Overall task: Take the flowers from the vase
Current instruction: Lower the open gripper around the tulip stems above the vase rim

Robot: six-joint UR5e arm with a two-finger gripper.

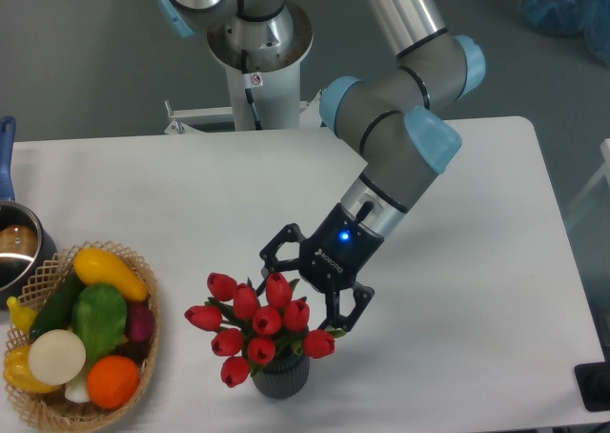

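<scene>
Seemingly touching the flowers (255,323), the gripper (303,298) gapes beside them.

Vegetable basket (38,409) beside metal pot (17,252)

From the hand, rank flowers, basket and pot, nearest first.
1. Flowers: right under the open hand, at its fingertips.
2. Basket: far across the table, at its front edge.
3. Pot: farthest, at the picture's left edge behind the basket.

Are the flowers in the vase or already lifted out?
In. The flowers stand upright, stems inside the vase; the open tool straddles the bunch's right side without closing on it.
</scene>
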